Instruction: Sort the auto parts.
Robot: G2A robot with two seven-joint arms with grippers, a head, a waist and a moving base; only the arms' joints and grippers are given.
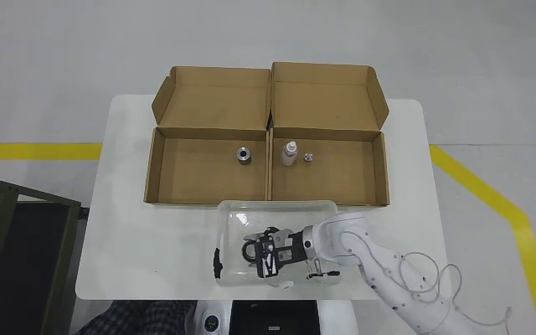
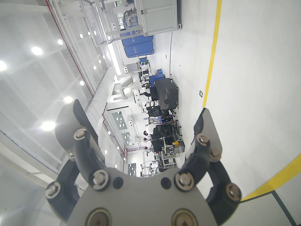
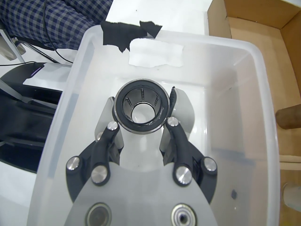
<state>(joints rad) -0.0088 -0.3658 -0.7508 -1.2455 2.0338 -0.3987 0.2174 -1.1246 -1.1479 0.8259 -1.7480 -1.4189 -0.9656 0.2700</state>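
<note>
Right gripper (image 3: 143, 104) clamps one bearing (image 3: 141, 129) inside one tray (image 3: 211, 41); left gripper (image 2: 140, 109) gapes; two boxes (image 1: 188, 172) hold three parts (image 1: 241, 154).

A white counter (image 1: 126, 218) stands on a pale grey floor (image 1: 251, 33) marked with yellow lines (image 1: 50, 151). A dark green cabinet (image 1: 33, 251) sits just beside the counter's left edge. The left wrist view looks into a large hall with a metal-framed enclosure (image 2: 141, 8), blue cabinets (image 2: 138, 45) and round ceiling lights (image 2: 37, 50)
</note>
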